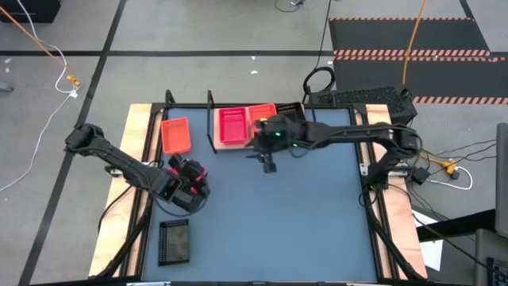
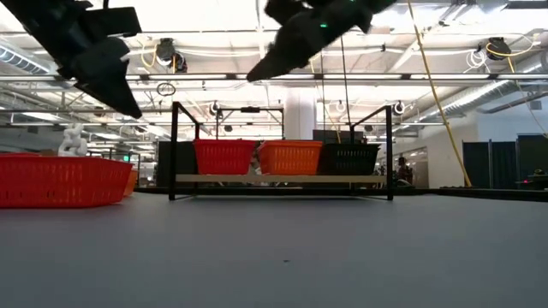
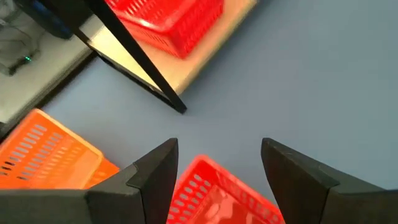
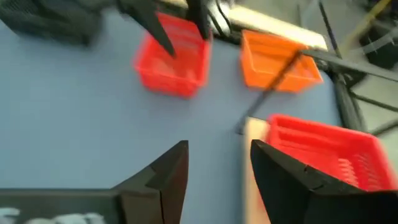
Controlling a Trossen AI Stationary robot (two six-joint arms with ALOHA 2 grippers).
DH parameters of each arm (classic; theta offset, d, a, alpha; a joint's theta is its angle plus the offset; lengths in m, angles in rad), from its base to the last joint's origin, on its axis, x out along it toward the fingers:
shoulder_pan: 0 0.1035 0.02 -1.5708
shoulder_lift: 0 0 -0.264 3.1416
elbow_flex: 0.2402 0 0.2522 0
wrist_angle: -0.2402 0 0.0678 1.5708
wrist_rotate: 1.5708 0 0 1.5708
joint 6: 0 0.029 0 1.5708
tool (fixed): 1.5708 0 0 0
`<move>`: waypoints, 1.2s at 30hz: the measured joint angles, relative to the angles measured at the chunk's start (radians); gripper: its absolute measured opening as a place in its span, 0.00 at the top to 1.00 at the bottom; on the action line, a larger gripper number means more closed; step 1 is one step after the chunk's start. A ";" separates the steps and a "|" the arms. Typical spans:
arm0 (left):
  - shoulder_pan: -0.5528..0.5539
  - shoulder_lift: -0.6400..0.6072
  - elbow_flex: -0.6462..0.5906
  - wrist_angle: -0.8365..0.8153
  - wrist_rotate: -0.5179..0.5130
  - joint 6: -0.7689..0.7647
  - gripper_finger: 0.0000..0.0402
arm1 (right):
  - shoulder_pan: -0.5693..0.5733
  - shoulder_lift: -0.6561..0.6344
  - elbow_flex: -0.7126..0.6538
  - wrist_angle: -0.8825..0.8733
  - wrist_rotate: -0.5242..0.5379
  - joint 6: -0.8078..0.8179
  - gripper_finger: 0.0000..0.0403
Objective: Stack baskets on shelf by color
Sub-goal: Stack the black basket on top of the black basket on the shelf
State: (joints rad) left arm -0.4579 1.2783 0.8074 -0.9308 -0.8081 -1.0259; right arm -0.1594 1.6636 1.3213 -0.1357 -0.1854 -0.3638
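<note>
Baskets are partly sorted; nearest, a black basket (image 1: 175,242) lies alone on the blue table (image 1: 302,214), not yet shelved; next, the left gripper (image 1: 190,187) hangs with its fingers spread either side of a red basket (image 3: 217,196), though whether it grips it I cannot tell; an orange basket (image 1: 176,135) sits on the table beside the shelf (image 1: 216,135); on the shelf stand a red one (image 1: 233,125), an orange one (image 1: 262,114) and a black one (image 1: 290,111) in a row; the right gripper (image 1: 268,163) hovers just in front of them, fingers apart and empty; so each colour looks started, with three loose baskets left to stack; the table is smooth and matte, edged in pale wood; beyond it, a grey floor with cables and striped mats, and an open hall with ceiling pipes
</note>
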 joint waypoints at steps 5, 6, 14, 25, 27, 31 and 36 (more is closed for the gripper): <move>-0.007 0.001 0.000 -0.004 0.047 -0.001 0.42 | 0.047 -0.084 -0.261 0.370 -0.053 0.061 0.60; -0.007 0.000 0.000 -0.004 0.048 -0.005 0.42 | 0.060 -0.090 -0.298 0.437 -0.053 0.055 0.60; 0.015 0.000 0.000 0.000 0.047 -0.019 0.42 | 0.160 -0.065 -0.378 0.517 0.056 0.048 0.60; 0.029 0.007 0.000 -0.008 0.066 -0.091 0.42 | 0.253 -0.062 -0.377 0.489 0.253 0.139 0.60; 0.023 0.007 0.000 -0.018 0.090 -0.091 0.42 | 0.257 -0.062 -0.377 0.499 0.262 0.171 0.60; 0.007 0.007 0.000 -0.011 0.165 -0.073 0.42 | 0.260 -0.039 -0.376 0.501 0.261 0.202 0.60; -0.020 0.007 0.000 -0.004 0.211 -0.055 0.42 | 0.282 0.057 -0.374 0.702 0.099 0.197 0.60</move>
State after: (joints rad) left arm -0.4781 1.2850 0.8074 -0.9349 -0.5967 -1.0808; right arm 0.1228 1.7208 0.9468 0.5661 -0.0859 -0.1670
